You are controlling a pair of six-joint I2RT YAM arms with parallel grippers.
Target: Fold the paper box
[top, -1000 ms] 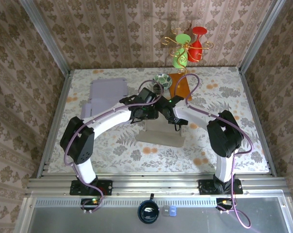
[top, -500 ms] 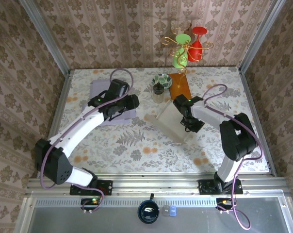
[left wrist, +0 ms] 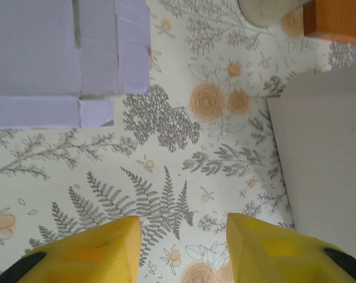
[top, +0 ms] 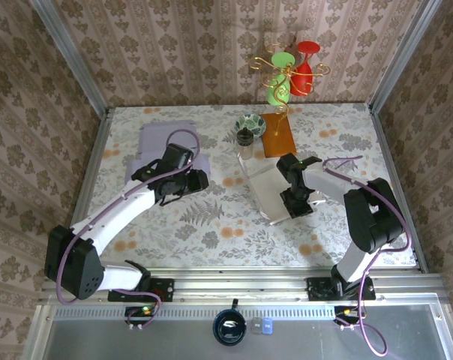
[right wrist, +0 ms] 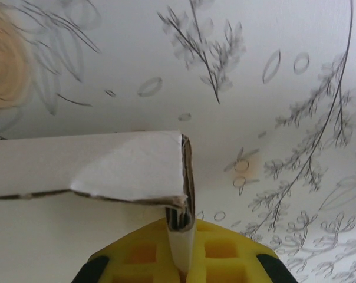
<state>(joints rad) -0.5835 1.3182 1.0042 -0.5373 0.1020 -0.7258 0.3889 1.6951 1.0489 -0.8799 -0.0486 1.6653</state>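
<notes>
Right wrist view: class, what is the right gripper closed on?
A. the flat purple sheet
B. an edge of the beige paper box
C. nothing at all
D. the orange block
B: the right gripper is pinched on a folded edge of the beige paper box, with the floral tablecloth behind it.

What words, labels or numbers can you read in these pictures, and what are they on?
None can be read.
The paper box, the lilac sheet, the orange block and the flowered tablecloth bear no print; the small blue tags by the arm bases are too small to read.
</notes>
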